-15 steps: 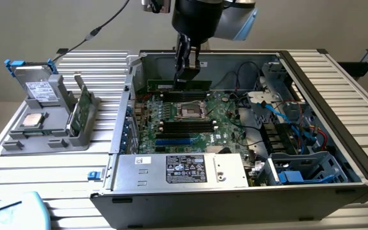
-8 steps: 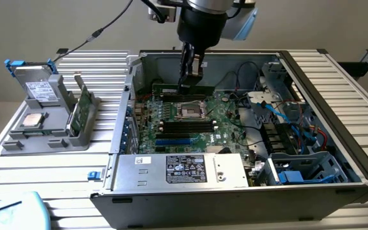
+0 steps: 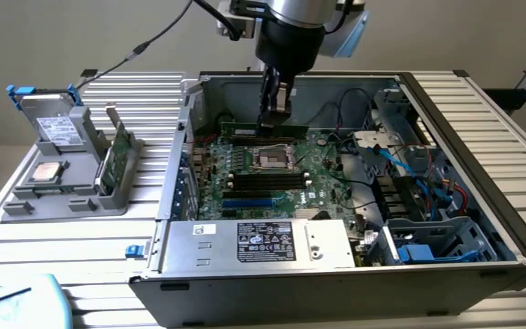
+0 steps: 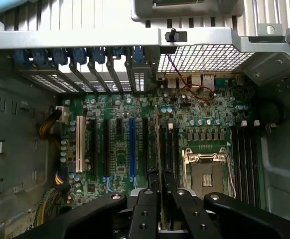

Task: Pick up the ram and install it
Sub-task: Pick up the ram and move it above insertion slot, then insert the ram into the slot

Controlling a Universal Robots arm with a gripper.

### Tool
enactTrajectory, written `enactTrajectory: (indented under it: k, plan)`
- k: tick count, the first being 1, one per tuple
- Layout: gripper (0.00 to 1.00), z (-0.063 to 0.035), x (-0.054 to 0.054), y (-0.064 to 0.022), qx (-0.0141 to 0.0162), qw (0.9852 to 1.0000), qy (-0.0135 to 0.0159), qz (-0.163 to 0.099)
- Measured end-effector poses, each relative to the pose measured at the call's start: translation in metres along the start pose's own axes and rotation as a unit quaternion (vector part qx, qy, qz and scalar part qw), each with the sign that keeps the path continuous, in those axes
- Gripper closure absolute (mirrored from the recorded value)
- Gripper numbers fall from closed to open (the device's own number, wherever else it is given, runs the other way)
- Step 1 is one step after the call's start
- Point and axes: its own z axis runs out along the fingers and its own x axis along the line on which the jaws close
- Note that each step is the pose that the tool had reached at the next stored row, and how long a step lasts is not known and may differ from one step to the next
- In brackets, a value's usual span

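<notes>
**Ram held over the slots beside the processor socket**

The jaws stand narrow, clamped on the flat faces of the ram [image 3: 244, 128]. The gripper [image 3: 277, 118] grips it near mid-length, with the long edge pointing down. In the wrist view the stick [image 4: 157, 142] is a thin line running edge-on out from between the fingertips [image 4: 152, 185]. It lies along the dark memory slots [image 4: 169, 149] just beside the open processor socket [image 4: 207, 174].

In the exterior view the stick hangs low inside the computer case [image 3: 482, 137], above the slots [image 3: 263, 139] behind the socket [image 3: 272, 159]. I cannot tell whether its edge touches a slot.

To do this step well, I judge that the stick's line should sit exactly over one slot's groove and parallel to it. The card must stay upright and go straight down with even pressure at both ends. A tilt or an offset would jam the edge against the slot wall or the motherboard [image 3: 322, 188].
</notes>
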Motion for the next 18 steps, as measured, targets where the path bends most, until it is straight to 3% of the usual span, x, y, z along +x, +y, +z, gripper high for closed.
enactTrajectory:
  k: [5, 9, 14, 18]
  plan:
    - [0.85, 0.0038, -0.005, -0.0008, 0.0011, 1.0000, -0.0007, 0.003]
    - [0.85, 0.0053, -0.007, -0.0016, 0.0049, 1.0000, -0.0016, 0.008]
    - [0.85, 0.0064, -0.012, -0.0026, 0.0146, 0.9998, -0.0024, 0.011]
    - [0.85, 0.0076, -0.016, -0.0031, 0.0251, 0.9996, -0.0015, 0.012]
